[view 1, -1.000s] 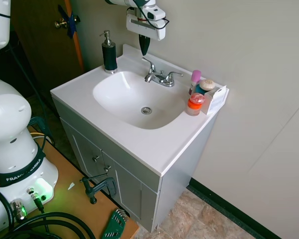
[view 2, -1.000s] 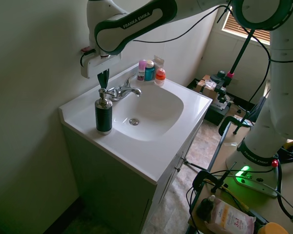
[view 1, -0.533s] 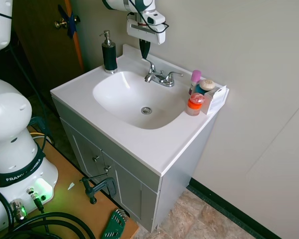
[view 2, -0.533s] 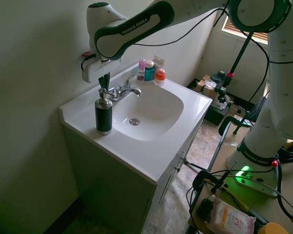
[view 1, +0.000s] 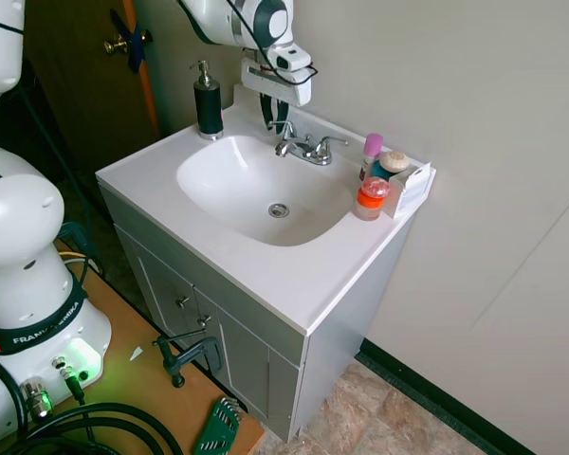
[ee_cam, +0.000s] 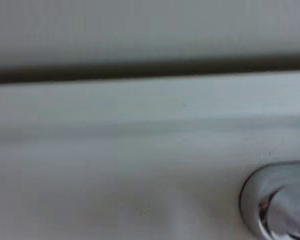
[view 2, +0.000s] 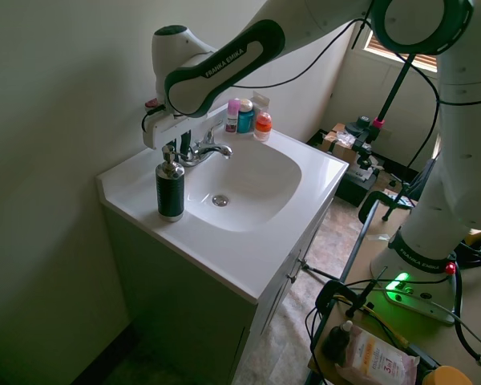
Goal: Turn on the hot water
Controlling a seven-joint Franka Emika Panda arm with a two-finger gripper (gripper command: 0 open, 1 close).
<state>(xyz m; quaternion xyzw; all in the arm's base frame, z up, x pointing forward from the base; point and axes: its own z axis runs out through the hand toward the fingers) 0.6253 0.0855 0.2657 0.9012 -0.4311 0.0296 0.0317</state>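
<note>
A: Where is the hot water lever?

B: It is the left-hand chrome lever (view 1: 284, 124) of the small faucet (view 1: 303, 147) at the back of the white sink (view 1: 209, 175), close to the wall. The gripper (view 1: 274, 118) hangs straight down over it, its dark fingers (view 1: 266, 111) reaching to about the lever's height.

A: Are the fingers spread or closed on it?

B: I cannot tell. In the first exterior view they look slightly apart around the lever, but the second exterior view hides the tips behind the soap dispenser's pump.

A: What stands nearby?

B: A black soap dispenser (view 1: 207, 102) with a silver pump sits on the counter corner just beside the gripper, on the side away from the spout. The matching right-hand lever (view 1: 327, 143) is beyond the spout. Farther along the counter edge is a cluster of small toiletries: a pink-capped bottle (view 1: 371, 152), a blue jar (view 2: 245, 117), an orange-lidded container (view 1: 370, 199) and a white box (view 1: 412, 187).

A: And the wrist view?

B: Blurred white countertop, a dark seam at the wall, and a curved chrome piece (ee_cam: 277, 200) at one edge.
</note>
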